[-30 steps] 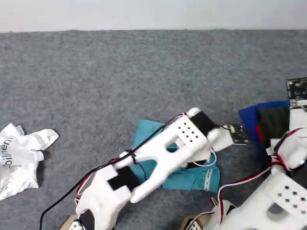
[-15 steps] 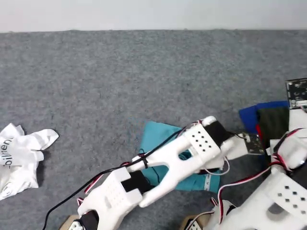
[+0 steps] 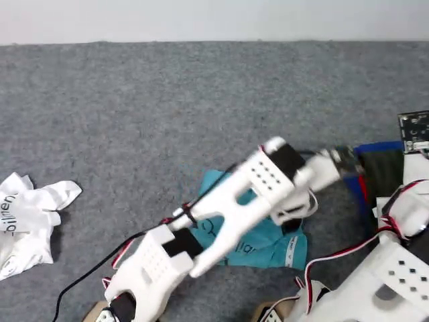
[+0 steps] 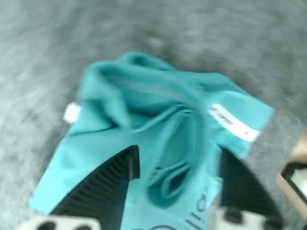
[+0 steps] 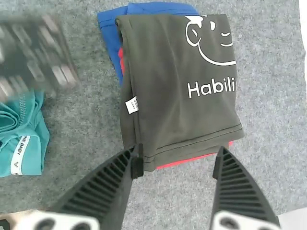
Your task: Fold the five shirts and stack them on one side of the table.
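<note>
While the left gripper's [image 4: 178, 163] fingers [image 4: 110, 187] stand wide apart, the rumpled teal shirt [image 4: 158, 110] lies below the gap between them, near the edge of the table [image 3: 167, 100] where the arms stand. The right gripper's [image 5: 176, 158] fingers are also spread, above a folded dark shirt [image 5: 182, 76] topping a red shirt [image 5: 192, 162] and a blue shirt [image 5: 108, 21] by the right edge. A crumpled white shirt [image 3: 30, 215] lies at the left edge.

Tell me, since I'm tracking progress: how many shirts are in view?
5: white shirt crumpled at far left, teal shirt near the middle, and dark shirt, red shirt and blue shirt stacked at the right.
</note>
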Available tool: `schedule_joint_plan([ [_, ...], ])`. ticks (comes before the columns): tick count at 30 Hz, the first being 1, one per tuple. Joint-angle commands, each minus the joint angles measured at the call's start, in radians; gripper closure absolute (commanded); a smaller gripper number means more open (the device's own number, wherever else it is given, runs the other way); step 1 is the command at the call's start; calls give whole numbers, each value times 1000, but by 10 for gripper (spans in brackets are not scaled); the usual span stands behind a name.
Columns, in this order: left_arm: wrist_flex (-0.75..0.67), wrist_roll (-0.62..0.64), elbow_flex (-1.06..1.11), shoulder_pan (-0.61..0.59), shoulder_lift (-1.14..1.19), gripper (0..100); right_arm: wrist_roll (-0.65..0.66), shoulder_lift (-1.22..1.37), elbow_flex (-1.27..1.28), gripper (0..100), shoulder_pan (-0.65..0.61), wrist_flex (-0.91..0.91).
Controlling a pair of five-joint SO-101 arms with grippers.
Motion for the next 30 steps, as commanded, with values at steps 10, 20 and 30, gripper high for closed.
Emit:
schedule_joint_plan([
  [10, 21, 46, 18, -397, -114, 676, 11, -13, 69, 754, -65, 10],
  [20, -71, 18, 231, -512, -114, 676, -92, -5, 361, 754, -773, -209],
  [30, -173, 18, 303, -516, -114, 676, -144, -4, 657, 754, -1069, -584],
])
